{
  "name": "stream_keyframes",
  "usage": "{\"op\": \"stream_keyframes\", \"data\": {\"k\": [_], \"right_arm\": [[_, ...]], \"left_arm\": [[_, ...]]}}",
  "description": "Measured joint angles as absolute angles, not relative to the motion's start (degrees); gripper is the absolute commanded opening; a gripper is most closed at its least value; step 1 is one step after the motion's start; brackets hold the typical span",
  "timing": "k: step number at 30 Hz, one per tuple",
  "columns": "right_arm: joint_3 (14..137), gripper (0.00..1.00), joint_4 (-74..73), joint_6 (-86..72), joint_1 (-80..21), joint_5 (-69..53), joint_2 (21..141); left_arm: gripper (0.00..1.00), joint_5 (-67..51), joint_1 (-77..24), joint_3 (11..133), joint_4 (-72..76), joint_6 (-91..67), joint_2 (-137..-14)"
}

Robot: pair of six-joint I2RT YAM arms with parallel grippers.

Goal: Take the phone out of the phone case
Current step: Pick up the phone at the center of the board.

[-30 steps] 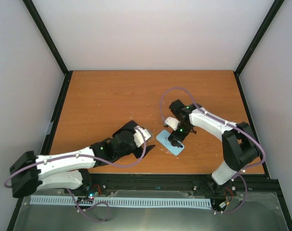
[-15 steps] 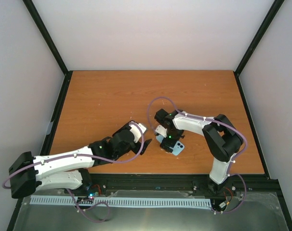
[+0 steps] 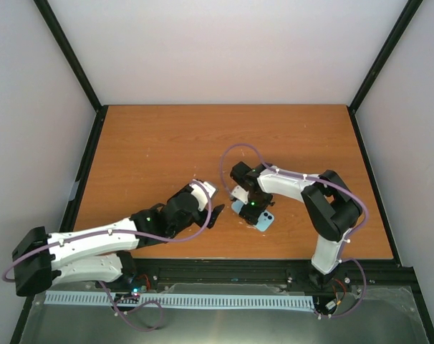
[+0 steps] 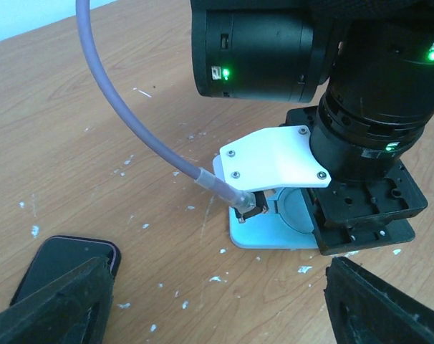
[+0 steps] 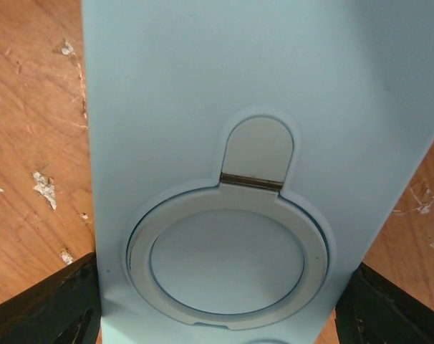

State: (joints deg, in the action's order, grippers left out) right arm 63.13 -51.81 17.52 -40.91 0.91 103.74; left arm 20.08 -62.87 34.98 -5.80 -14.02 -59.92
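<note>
The right claw [image 3: 253, 208] of a 2-armed rig bears straight down on a light blue phone case [image 3: 266, 221] lying flat on the orange wooden surface [image 3: 167, 143], near its front edge and right of centre. From the right wrist camera the case [image 5: 224, 107] fills the frame back-up, showing a round ring with a small tab [image 5: 228, 265]. The claw's 2 dark fingers [image 5: 59, 308] stand spread wide, 1 at each long edge of the case; whether they press on it cannot be told. Just to the left, the left claw [image 3: 211, 215] hangs low over the surface, pointing toward the case, its fingers [image 4: 52, 301] wide apart and holding nothing. In the left wrist view a black phone [image 4: 66, 258] lies on the wood out of the case, just beside the claw's left finger and partly hidden behind it, well apart from the case [image 4: 263, 233]. The right arm's black wrist [image 4: 367, 93] covers the case's far end, and a purple cable [image 4: 124, 115] loops down to a white bracket above it. White flecks dot the wood around both.
</note>
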Motion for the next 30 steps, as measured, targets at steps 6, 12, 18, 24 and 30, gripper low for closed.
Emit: {"op": "stream_keyframes", "data": {"k": [6,12,18,24,30], "right_arm": [[62.89,0.40,-53.23,23.09,-36.88,-4.60,102.28],[62.94,0.32,-58.35,29.19,-33.26,-7.84,98.76],[63.70,0.32,-62.76,34.20,-30.70,-11.53,97.86],[65.47,0.32,-66.87,37.39,-30.39,-15.31,98.19],[65.93,0.32,-69.25,38.87,-30.39,-17.98,98.37]], "left_arm": [[0.77,17.91,-63.24,33.98,-1.91,-13.65,-64.93],[0.70,16.21,-69.45,31.24,4.08,-7.57,-68.47],[0.64,14.94,-72.27,30.04,9.98,0.62,-73.69],[0.64,14.98,-72.29,31.53,13.19,8.82,-81.78],[0.62,16.53,-73.19,34.46,18.52,16.34,-87.66]]}}
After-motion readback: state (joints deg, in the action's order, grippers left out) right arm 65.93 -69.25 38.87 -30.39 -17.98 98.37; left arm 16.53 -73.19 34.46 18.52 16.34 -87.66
